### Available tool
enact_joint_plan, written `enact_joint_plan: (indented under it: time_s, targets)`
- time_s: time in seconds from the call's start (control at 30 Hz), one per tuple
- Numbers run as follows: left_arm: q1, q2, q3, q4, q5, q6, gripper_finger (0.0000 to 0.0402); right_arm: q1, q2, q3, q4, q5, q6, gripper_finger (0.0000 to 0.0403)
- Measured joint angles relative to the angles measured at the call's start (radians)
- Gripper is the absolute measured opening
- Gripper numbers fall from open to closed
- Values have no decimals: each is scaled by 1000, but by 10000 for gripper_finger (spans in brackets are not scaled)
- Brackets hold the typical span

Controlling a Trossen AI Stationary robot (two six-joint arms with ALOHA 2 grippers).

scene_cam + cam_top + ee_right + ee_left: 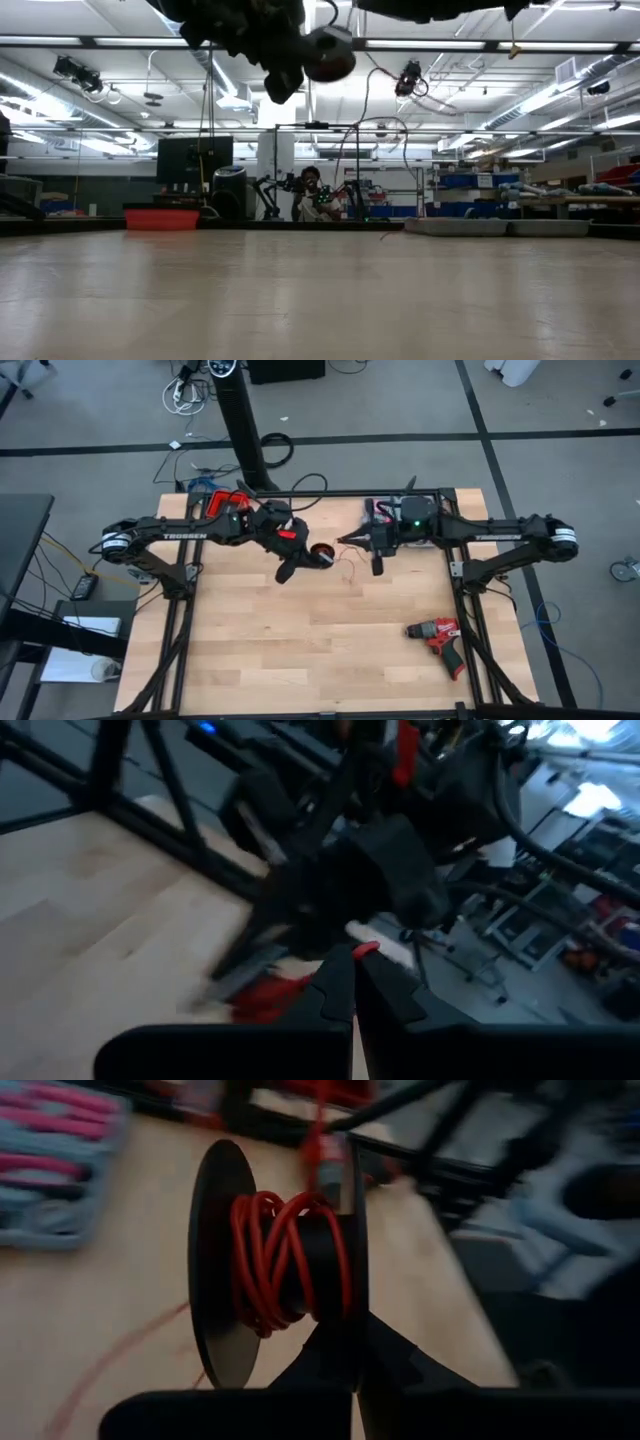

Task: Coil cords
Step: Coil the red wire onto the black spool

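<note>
Left claw [318,557] is clamped on a black spool [280,1265] wound with red cord [270,1260] — held above the bench [300,650]; right claw [345,540], pinched together, faces it.

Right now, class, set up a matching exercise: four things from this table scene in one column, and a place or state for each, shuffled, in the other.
Things:
1. spool
2. drill
3. left gripper
4. right gripper

Places or states:
A. lying on the table on the right arm's side
B. shut on the spool's flange
C. wound with red cord
D. shut, facing the left arm at mid-table

Pairs: 1-C, 2-A, 3-B, 4-D
</note>
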Motion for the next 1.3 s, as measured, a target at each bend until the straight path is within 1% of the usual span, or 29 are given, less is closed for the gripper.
enact_joint_plan:
  time_s: [0.13,0.27,0.33,0.43,0.6,0.67,0.77,0.93,1.0,1.13,1.2,1.3]
  targets:
    - [-11,0,0,32,172,9,4,-3,91,0,130,16,-3,1]
    - [-22,0,-1,76,280,70,4,-1,175,0,256,10,2,1]
    - [-27,0,-1,85,302,88,4,4,209,0,307,6,23,1]
    - [-27,0,-1,91,305,139,4,16,244,0,356,-20,57,1]
    - [-26,0,-1,92,298,217,4,34,275,0,367,-33,107,1]
    - [-27,0,-1,93,273,261,4,39,276,0,348,-34,120,1]
    - [-26,1,-1,111,209,328,4,40,275,0,305,-38,150,2]
    - [-28,1,-1,131,52,496,4,38,275,-1,201,-24,185,2]
    - [-29,2,-1,136,-10,560,4,33,274,-12,190,-5,189,2]
    - [-31,2,-3,141,-152,661,4,-1,273,-43,189,3,213,2]
    - [-30,2,-2,176,-245,706,4,-22,274,-64,199,-21,231,2]
    - [-28,2,-1,197,-362,755,4,-50,274,-95,259,-42,250,2]
